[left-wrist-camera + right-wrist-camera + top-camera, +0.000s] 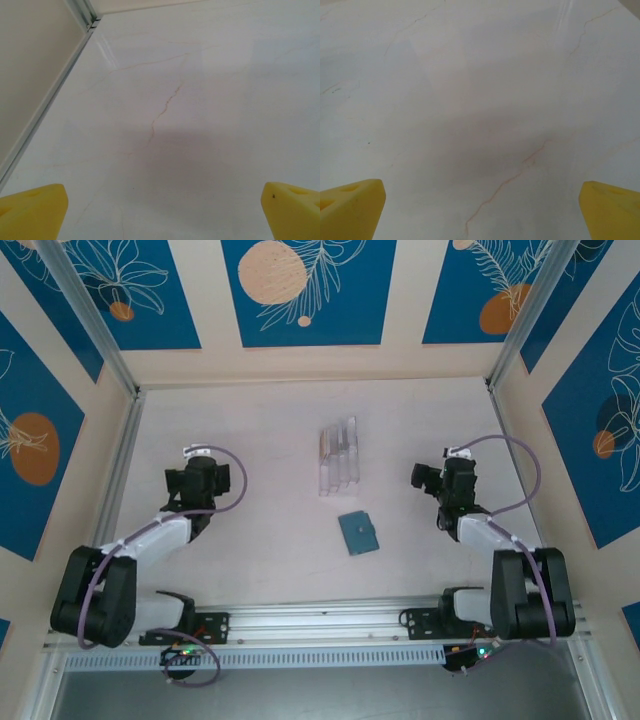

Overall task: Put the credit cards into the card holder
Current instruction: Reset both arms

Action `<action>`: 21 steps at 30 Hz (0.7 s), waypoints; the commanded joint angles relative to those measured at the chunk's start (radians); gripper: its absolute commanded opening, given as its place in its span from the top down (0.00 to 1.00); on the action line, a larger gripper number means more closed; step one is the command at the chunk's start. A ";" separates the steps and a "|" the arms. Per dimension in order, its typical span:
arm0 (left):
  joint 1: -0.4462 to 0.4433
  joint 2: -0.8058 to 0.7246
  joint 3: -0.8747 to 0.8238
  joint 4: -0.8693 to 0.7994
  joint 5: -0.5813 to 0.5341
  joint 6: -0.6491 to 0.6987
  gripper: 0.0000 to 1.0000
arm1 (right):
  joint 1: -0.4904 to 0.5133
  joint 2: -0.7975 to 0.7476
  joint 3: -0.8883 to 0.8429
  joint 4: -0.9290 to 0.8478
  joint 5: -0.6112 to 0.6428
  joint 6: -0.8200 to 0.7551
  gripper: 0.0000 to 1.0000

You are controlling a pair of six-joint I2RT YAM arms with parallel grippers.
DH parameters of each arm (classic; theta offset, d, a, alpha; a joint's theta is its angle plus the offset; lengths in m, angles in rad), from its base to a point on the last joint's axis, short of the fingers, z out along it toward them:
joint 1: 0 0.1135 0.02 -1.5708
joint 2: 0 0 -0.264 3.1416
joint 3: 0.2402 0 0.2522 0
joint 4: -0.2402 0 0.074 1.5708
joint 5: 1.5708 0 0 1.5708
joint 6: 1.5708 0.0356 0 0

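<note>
Your flat, nearly square slate-teal card holder (358, 533) lies on the smooth, pale, veined table (260, 540), just near of the clear slotted acrylic rack (338, 458), between left gripper (162, 212) and right gripper (481, 210), their blunt yellow jaws spread wide, empty.

Robot lab cell, left arm (150, 536) and right arm (488, 534) bolted to an aluminium rail (320, 618), marble-look table (265, 430), blue leaf-print panels (335, 305)

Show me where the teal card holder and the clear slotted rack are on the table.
card holder (358, 533), top view, middle of its teal cover.
clear rack (338, 459), top view, middle of its slotted body.
</note>
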 commanded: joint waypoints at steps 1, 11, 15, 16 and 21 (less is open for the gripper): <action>0.055 0.056 -0.069 0.262 0.072 0.055 0.01 | 0.002 0.066 -0.004 0.232 -0.017 -0.050 0.01; 0.086 0.193 -0.208 0.690 0.191 0.144 0.00 | -0.003 0.228 -0.064 0.516 -0.135 -0.080 0.01; 0.089 0.246 -0.194 0.697 0.226 0.151 0.00 | 0.001 0.226 -0.051 0.485 -0.127 -0.083 0.01; 0.096 0.257 -0.179 0.678 0.234 0.147 0.00 | 0.004 0.228 -0.051 0.491 -0.123 -0.086 0.01; 0.132 0.266 -0.172 0.686 0.282 0.122 0.00 | 0.013 0.228 -0.050 0.489 -0.114 -0.093 0.01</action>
